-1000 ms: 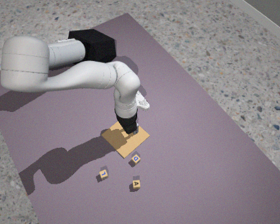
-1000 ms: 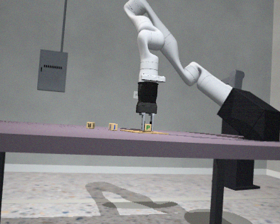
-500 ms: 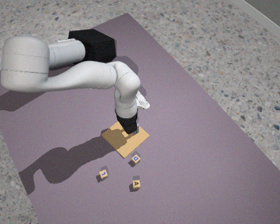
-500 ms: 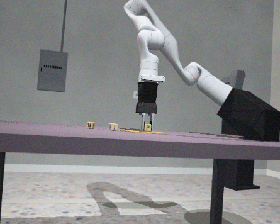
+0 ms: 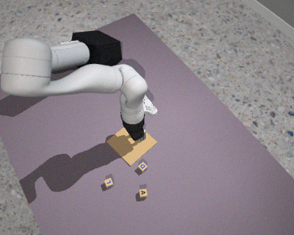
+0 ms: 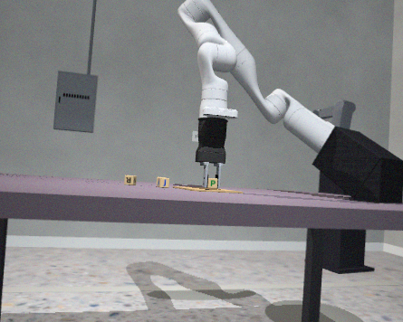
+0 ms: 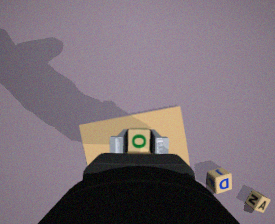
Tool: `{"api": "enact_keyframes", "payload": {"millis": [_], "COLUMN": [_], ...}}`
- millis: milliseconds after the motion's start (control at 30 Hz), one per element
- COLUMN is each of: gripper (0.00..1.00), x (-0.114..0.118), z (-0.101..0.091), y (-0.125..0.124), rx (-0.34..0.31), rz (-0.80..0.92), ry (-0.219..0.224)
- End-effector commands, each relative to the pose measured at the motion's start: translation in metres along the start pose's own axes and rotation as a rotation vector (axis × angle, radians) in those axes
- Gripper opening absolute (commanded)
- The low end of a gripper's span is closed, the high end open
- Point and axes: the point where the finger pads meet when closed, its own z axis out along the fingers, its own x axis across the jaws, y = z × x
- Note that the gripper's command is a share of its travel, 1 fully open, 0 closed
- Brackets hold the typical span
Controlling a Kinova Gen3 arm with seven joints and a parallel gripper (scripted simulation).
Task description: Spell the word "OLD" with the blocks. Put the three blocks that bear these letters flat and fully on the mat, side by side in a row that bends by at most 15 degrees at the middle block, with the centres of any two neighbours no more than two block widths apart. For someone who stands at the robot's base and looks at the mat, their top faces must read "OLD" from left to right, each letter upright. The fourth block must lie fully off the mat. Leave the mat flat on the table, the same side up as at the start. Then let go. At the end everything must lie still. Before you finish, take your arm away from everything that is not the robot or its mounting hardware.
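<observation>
My gripper [image 5: 141, 137] [image 6: 211, 180] [image 7: 138, 137] points straight down over the tan mat [image 5: 135, 153] [image 6: 186, 187] [image 7: 158, 122]. Its fingers are shut on the O block [image 7: 138, 140] [image 6: 213, 183], whose green O faces up. The block sits at the level of the mat's surface, near the mat's edge on the robot's side. The D block [image 5: 143, 166] [image 7: 221, 181] lies on the table just off the mat's far corner. The L block [image 5: 108, 182] and the A block [image 5: 143, 193] [image 7: 258, 201] lie farther out on the table.
The purple table top [image 5: 205, 148] [image 6: 122, 203] carries everything. The robot's black base [image 5: 97, 46] [image 6: 362, 167] stands at the table's far end. The arm's shadow falls across the mat's left part.
</observation>
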Motion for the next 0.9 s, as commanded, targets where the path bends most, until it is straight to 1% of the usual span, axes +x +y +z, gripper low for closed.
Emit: {"api": "enact_keyframes", "payload": {"millis": [0, 867], "gripper": [0.49, 0.49], "x": [0.0003, 0.0003], "z": [-0.0006, 0.0031], "y": [-0.0005, -0.0005], "rx": [0.001, 0.001], "rz": [0.0, 0.0], "ry": [0.001, 0.001]}}
